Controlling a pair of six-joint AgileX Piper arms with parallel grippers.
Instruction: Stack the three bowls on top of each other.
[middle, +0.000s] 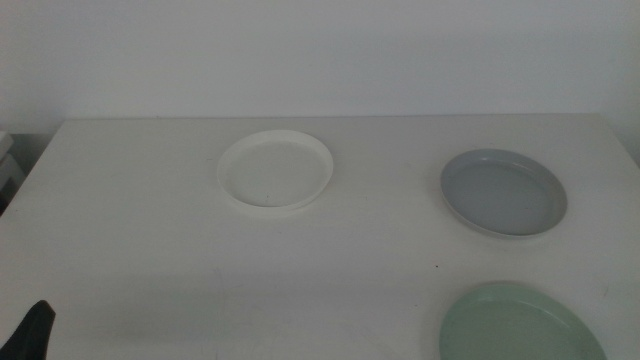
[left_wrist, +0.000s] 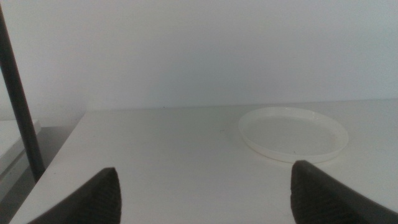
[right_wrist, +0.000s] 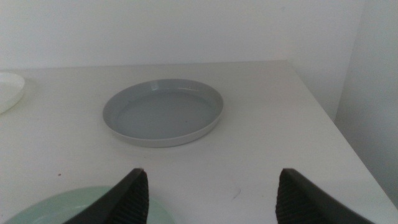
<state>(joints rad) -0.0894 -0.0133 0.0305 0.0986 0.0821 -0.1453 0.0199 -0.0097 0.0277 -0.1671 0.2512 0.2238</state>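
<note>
Nothing is stacked yet. At the middle view's lower left, the left end effector (middle: 35, 325) waits, jaws wide apart and empty. The white bowl (middle: 275, 170) sits upper centre on the table (middle: 130, 220), the grey-blue bowl (middle: 503, 192) right, the pale green bowl (middle: 518, 325) lower right. The right end effector (right_wrist: 208, 193), spread and empty, is unseen there. Next comes choosing a rim to grasp.

The left gripper (left_wrist: 205, 193) shows two dark, matte, wedge-shaped jaws. The right gripper (right_wrist: 208, 196) has similar dark jaws with finely ribbed inner faces. In the middle view's lower left, a black jaw tip pokes up.
</note>
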